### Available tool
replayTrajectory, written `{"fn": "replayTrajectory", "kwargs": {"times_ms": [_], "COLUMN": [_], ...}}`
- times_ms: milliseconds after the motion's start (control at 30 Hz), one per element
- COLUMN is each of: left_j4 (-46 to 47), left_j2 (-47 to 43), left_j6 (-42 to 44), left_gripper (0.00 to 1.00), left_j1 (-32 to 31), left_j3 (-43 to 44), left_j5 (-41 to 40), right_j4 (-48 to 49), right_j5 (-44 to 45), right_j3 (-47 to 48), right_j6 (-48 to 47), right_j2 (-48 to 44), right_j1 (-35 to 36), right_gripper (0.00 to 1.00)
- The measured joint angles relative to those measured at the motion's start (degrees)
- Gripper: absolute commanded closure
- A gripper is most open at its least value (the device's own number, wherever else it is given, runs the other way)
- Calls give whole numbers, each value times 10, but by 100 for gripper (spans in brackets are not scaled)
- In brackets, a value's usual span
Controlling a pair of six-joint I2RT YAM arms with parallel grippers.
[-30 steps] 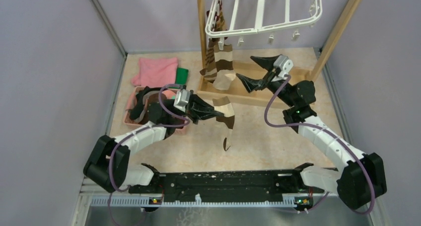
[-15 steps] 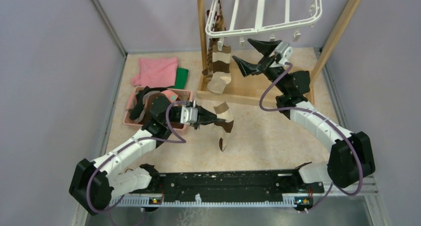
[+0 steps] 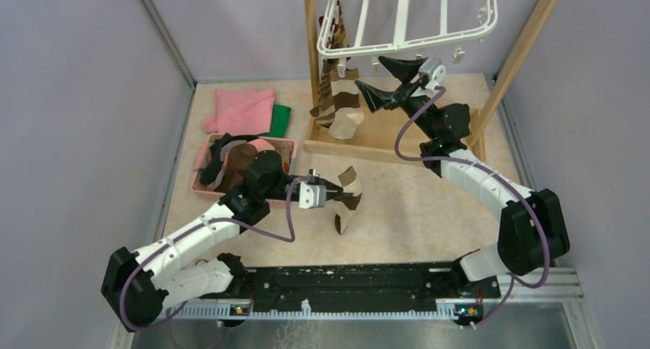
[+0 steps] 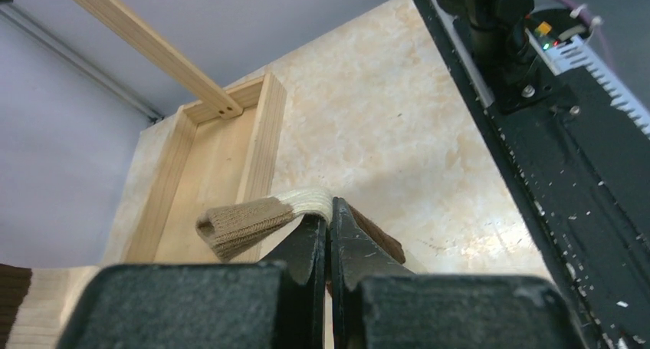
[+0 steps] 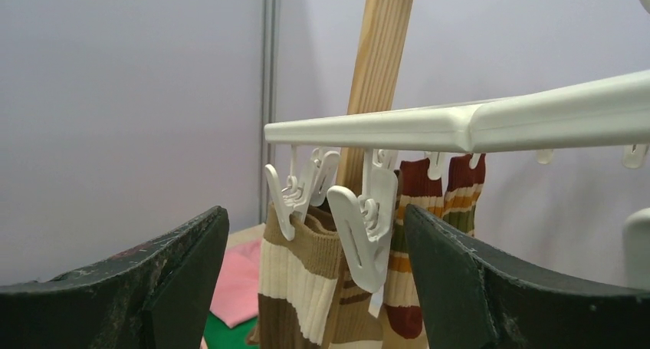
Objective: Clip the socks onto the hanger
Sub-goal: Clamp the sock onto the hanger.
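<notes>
Between the tightly closed fingers of the left gripper a brown-and-cream sock is pinched by a thin fold near its cuff; the ribbed brown end sticks out to one side of the fingertips and the rest hangs loose below them; it is kept well apart from the hanger, and no clip has been put on it yet. The right gripper is raised just under the hanger's near bar, its fingers spread wide with nothing held; a white clip dangles in the gap between them, a second clip is seen just beside it, holding a hung sock by its cuff.

Several risks can be judged from here. The hold on the sock is shallow, so the fold could be dragged out of the fingers on the way up, or tugged out by a swing of the loose end. The two clips hang so close that the wrong one, or both, could be squeezed. The hanger could be set swinging if a finger meets the bar, and the cuff would then miss the clip's mouth. The hung socks could be brushed loose by the fingers.
</notes>
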Motion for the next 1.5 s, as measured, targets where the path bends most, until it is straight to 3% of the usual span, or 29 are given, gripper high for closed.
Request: {"fn": "replayTrajectory", "kwargs": {"times_ms": [300,633,867,1133,1500], "left_j4": [-77,-137,-214,-273,-296], "left_j2": [-37,-38,-15,-17,-32], "left_j6": [100,151,170,179,193], "left_gripper": [100,100,100,100,100], "left_j1": [-36,-64,-68,-69,-70], "left_j3": [1,10,80,116,137], "left_j5": [-96,-128,-106,-63,-12], "right_j4": [-13,-168,-300,-349,-243], "right_j5": [-5,-88,-208,-295,-332], "right_j3": [-6,-179,-212,-235,-268], "right_j6": [-6,-26,-35,-12,121], "right_j2": [-7,-272,-350,-347,-274], "right_j1": [0,0,0,6,31], "right_gripper": [15,15,14,14,14]}}
